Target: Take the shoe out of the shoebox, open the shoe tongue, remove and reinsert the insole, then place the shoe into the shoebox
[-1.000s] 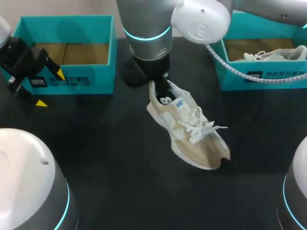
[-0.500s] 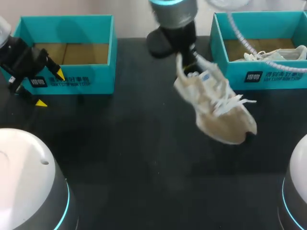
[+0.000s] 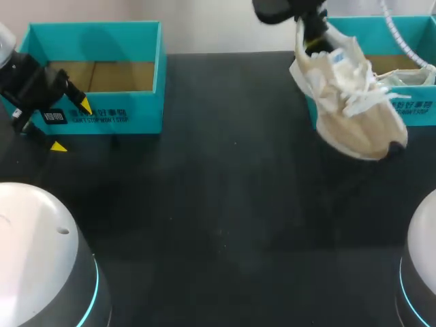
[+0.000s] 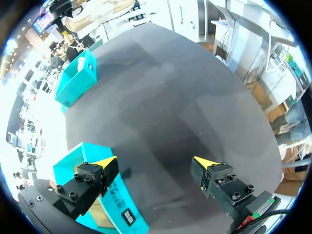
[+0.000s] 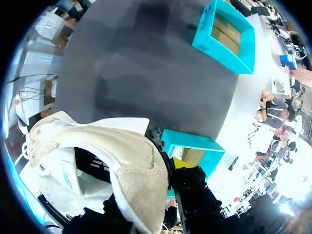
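We see a matte black tabletop (image 3: 218, 204) with two open teal cardboard shoeboxes along its far edge. One teal shoebox at the upper left (image 3: 102, 112) shows a bare brown floor inside, and the other teal shoebox at the upper right (image 3: 415, 109) is partly covered. Each front wall carries a black printed lettering. The beige and white lace-up sneaker (image 3: 354, 116) bears a small blue logo on its tongue. It hangs heel-up at the upper right, its toe slanting toward the lower right across the front wall of the right-hand box. The toe hangs clear of the table. The right gripper (image 3: 310, 34) comes in from the top edge and pinches the sneaker's heel collar. In the right wrist view that gripper (image 5: 168, 165) has one yellow-tipped finger outside the padded heel and the shoe's opening on its other side. The left gripper (image 3: 71, 125) sits at the left edge in front of the left-hand box. Its fingers are spread wide and hold nothing, and the left wrist view shows this gripper (image 4: 156, 161) over bare tabletop with the box just beside one finger.
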Motion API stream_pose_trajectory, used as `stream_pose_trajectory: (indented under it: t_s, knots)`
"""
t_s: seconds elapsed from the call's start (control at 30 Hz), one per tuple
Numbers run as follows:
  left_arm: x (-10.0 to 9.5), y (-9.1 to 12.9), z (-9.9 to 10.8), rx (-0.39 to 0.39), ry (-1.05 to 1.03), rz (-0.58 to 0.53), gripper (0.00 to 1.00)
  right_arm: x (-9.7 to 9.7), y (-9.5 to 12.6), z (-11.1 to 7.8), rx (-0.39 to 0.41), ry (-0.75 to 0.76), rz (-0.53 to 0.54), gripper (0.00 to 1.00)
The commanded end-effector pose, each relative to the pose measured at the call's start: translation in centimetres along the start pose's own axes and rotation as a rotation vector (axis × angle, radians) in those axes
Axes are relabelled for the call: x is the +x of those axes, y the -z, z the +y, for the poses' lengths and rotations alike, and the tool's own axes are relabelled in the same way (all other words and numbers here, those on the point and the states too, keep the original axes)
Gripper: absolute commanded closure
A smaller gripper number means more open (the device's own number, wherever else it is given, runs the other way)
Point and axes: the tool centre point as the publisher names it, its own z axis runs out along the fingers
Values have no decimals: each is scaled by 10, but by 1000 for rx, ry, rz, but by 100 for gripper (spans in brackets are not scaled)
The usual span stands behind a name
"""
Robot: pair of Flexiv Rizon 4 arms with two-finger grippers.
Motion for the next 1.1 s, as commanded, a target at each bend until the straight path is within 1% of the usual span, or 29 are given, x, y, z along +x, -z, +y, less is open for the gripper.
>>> stream_pose_trajectory:
  t_s: [0.03,0.5,0.53,0.6,0.63,0.73,0.8,0.83,0.87,0.93,0.97,1.03,1.07,1.1]
  knots:
    - [1,0,-1,-4,0,1,0,-1,5,-6,-5,2,5,100]
    - [1,0,-1,-4,0,1,0,-1,5,-6,-5,2,5,100]
    - [1,0,-1,-4,0,1,0,-7,0,-13,-41,-10,0,100]
    - [1,0,-1,-4,0,1,0,-20,-11,-32,-26,-44,26,100]
    - [1,0,-1,-4,0,1,0,-26,-13,-43,-35,-61,16,100]
    - [1,0,-1,-4,0,1,0,-48,-21,-78,-30,-91,18,100]
    - [1,0,-1,-4,0,1,0,-63,-27,-99,-8,-97,18,100]
    - [1,0,-1,-4,0,1,0,-70,-30,-110,-25,-105,2,100]
    - [1,0,-1,-4,0,1,0,-77,-34,-118,-1,-103,4,100]
    - [1,0,-1,-4,0,1,0,-92,-41,-136,-15,-99,-9,100]
    - [1,0,-1,-4,0,1,0,-100,-45,-144,6,-96,-10,100]
    - [1,0,-1,-4,0,1,0,-117,-53,-161,-18,-65,-16,100]
    - [1,0,-1,-4,0,1,0,-125,-59,-166,7,-57,-1,100]
    - [1,0,-1,-4,0,1,0,-131,-64,-171,-21,-66,8,100]
